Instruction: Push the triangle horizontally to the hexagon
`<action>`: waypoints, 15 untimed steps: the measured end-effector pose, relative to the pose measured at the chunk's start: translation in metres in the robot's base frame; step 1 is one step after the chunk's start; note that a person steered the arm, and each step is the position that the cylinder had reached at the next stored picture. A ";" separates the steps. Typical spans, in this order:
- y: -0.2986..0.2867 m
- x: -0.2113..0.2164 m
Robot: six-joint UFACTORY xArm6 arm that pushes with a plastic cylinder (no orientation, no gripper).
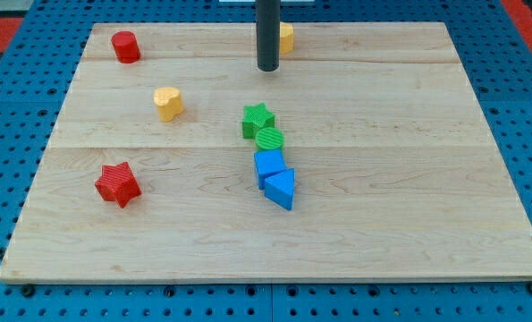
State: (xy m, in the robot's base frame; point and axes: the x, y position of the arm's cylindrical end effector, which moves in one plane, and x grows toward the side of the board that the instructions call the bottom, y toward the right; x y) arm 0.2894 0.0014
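The blue triangle (281,190) lies near the board's middle, at the lower end of a touching column of blocks. Above it are a blue cube (269,165), a green round block (269,139) and a green star (257,119). A yellow block (286,38), seemingly the hexagon, sits at the view's top centre, partly hidden behind my rod. My tip (267,69) rests on the board just below and left of that yellow block, well above the green star and far from the triangle.
A red round block (125,46) sits at the top left. A yellow heart (168,103) lies left of the green star. A red star (117,183) lies at the lower left. The wooden board (426,224) rests on a blue pegboard.
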 end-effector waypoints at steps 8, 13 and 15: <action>-0.185 0.022; -0.063 0.235; 0.031 0.227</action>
State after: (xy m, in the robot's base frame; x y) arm 0.5160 0.0320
